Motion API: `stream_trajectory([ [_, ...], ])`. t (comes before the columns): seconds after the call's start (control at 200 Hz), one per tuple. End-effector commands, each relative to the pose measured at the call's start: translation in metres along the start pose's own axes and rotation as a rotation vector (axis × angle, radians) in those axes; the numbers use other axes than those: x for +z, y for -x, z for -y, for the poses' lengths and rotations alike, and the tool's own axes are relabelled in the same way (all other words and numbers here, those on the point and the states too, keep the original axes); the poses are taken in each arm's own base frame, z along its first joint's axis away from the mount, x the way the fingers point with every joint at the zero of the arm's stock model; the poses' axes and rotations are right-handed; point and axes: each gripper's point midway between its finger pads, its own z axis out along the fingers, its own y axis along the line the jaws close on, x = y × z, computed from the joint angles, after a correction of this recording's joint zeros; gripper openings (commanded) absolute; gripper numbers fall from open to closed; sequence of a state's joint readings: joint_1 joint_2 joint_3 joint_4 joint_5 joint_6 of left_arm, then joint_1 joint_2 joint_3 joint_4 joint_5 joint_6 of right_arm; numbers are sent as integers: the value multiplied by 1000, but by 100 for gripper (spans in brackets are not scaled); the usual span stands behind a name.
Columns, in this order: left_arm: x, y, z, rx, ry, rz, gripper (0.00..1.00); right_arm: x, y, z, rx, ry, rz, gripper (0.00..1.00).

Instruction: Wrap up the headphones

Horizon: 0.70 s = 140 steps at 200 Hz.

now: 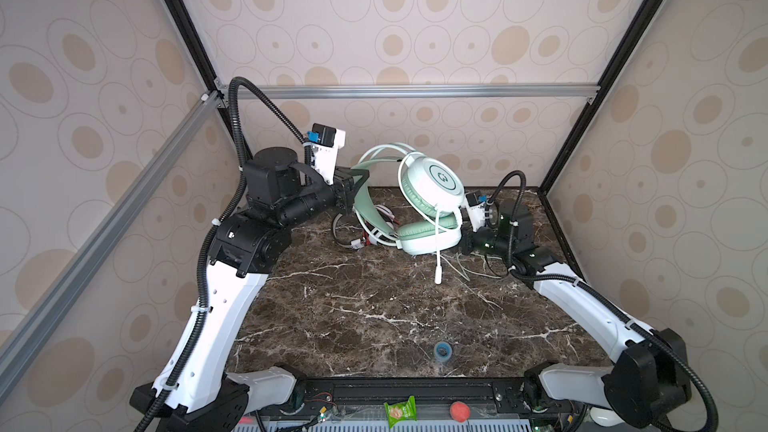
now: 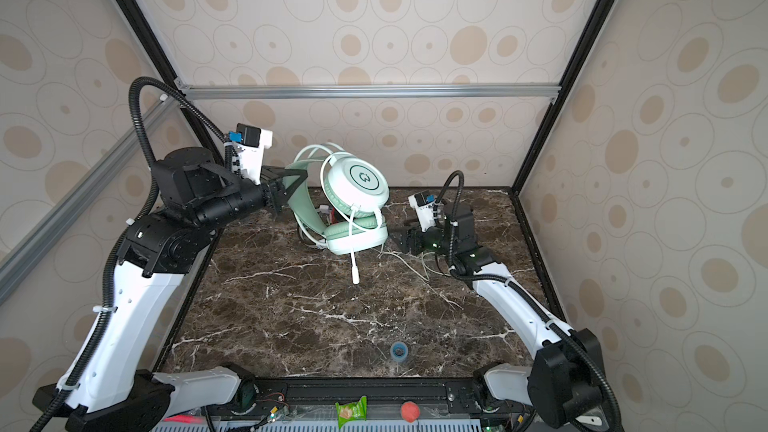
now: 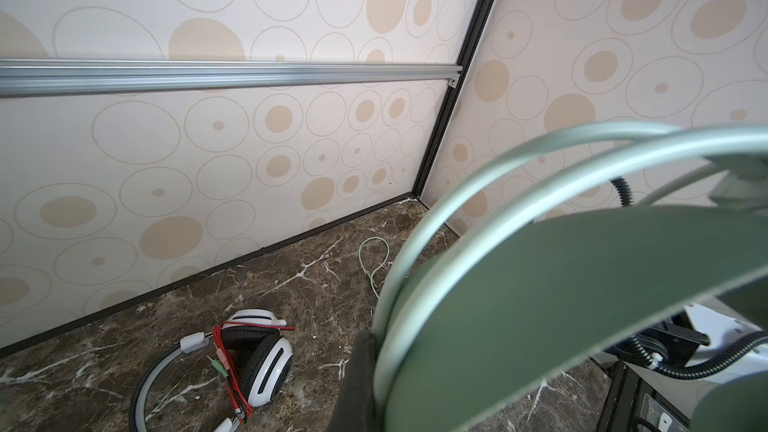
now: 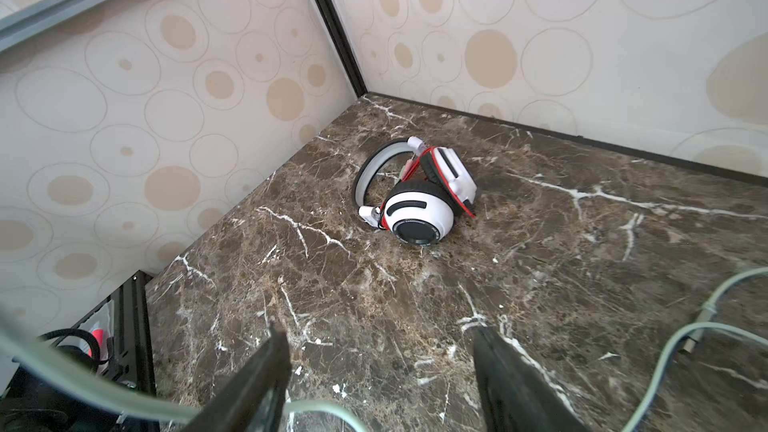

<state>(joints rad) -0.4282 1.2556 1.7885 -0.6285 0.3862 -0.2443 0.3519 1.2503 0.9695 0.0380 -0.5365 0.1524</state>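
Left gripper (image 1: pixel 356 187) jaws clamped on mint green headphones (image 1: pixel 432 180) headband; right gripper (image 4: pixel 378 367) jaws parted above worktop (image 1: pixel 374 305), gripping nothing.

From my console the bench (image 1: pixel 374 317) looked like polished brown marble, glossy and veined white. Toward twelve o'clock, the mint green headphones (image 1: pixel 432 184) had smooth, shiny plastic cups and matt, leathery cushions. At eleven o'clock, the white-and-black headphones (image 4: pixel 415 205) showed glossy plastic shells. Beyond, a brushed metal rail (image 1: pixel 415 91) crossed matt papered walls (image 1: pixel 415 14).
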Motion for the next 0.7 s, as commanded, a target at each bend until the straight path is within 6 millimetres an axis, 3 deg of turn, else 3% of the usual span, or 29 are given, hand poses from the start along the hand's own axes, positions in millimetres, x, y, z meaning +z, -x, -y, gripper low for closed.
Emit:
stream_trajectory([
  [0.0,-10,29,11,-20,-26,77,0,-14,11,-8,-41,1,52,72],
  [0.525,-8,56,13,-25,-30,110,0,-19,-44,-45,-37,251,-84,73],
  [0.695,-7,64,14,-25,-39,125,0,-11,-65,-24,-43,159,-139,73],
])
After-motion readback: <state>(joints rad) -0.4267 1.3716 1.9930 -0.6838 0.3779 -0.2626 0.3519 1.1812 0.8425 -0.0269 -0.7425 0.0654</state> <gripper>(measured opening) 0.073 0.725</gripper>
